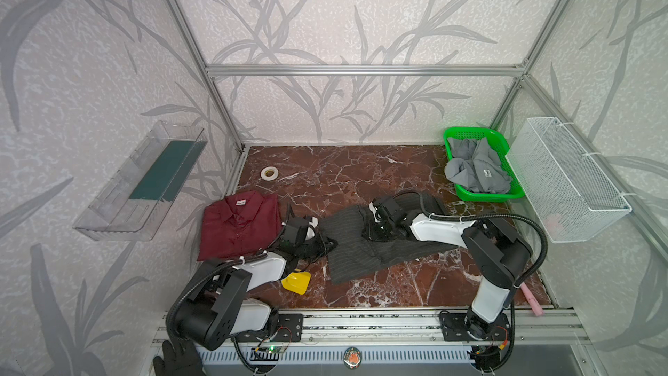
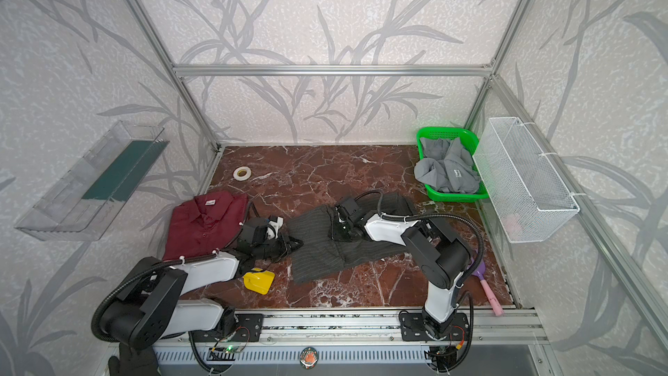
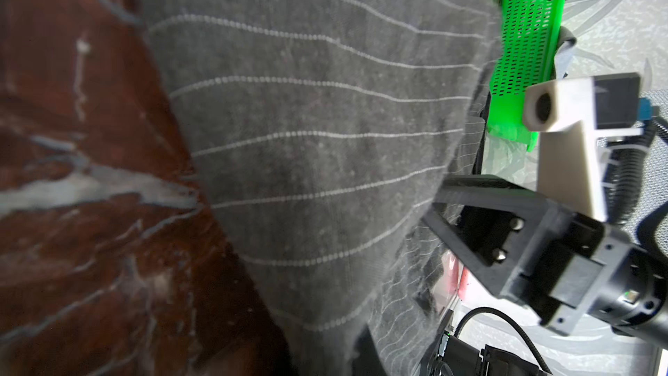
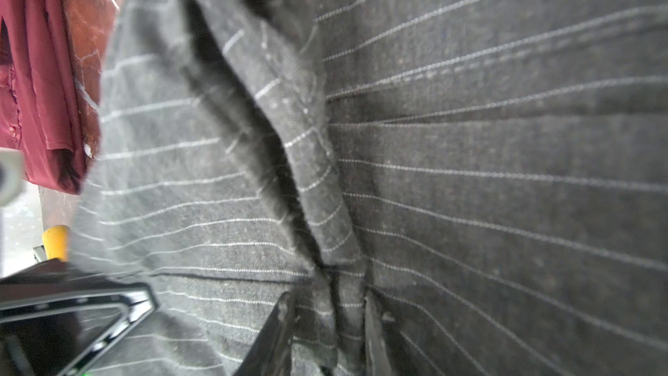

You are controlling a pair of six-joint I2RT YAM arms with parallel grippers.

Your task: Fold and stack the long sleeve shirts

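The dark pinstriped shirt [image 1: 361,255] [image 2: 325,251] lies crumpled in the middle of the marble table. My left gripper [image 1: 330,244] [image 2: 298,244] sits at its left edge, shut on it. In the left wrist view the striped cloth [image 3: 325,139] partly covers the jaws. My right gripper [image 1: 372,233] [image 4: 327,305] is pressed onto the shirt's upper middle, its fingers [image 4: 282,320] pinching a raised fold. The maroon shirt [image 1: 240,227] [image 2: 206,224] lies folded at the left, collar up. The light grey shirt [image 1: 477,170] is bunched in the green basket [image 1: 484,195].
A tape roll [image 1: 269,173] lies at the back left. A yellow object [image 1: 297,282] sits by the left arm. A white wire basket [image 1: 567,182] hangs on the right wall and a clear tray [image 1: 144,182] on the left wall. A pink-handled tool [image 2: 488,291] lies at the front right.
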